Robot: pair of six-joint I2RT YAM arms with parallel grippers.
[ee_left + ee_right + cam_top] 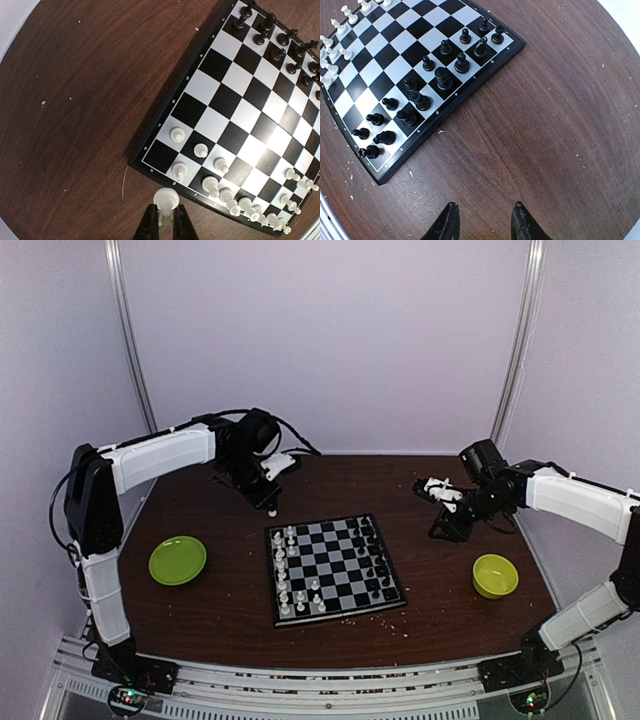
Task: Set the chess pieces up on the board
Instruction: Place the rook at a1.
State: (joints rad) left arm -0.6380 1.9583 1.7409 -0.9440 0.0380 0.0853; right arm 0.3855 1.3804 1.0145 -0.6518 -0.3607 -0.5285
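The board [333,568] lies mid-table, white chess pieces [288,580] along its left side and black ones [375,560] along its right. My left gripper [271,505] hangs above the table just behind the board's far left corner, shut on a white chess piece [165,201] whose round base points down, off the board's rim [165,172]. Beyond it, white pieces [215,186] stand in the nearest squares. My right gripper [482,220] is open over bare wood, to the right of the board [415,75], where black pieces [435,85] stand in two rows.
A lime-green plate [177,560] sits left of the board and a lime-green bowl [495,575] right of it. Pale crumbs [385,615] dot the wood near the board's front edge. A flat white backdrop rises behind the table.
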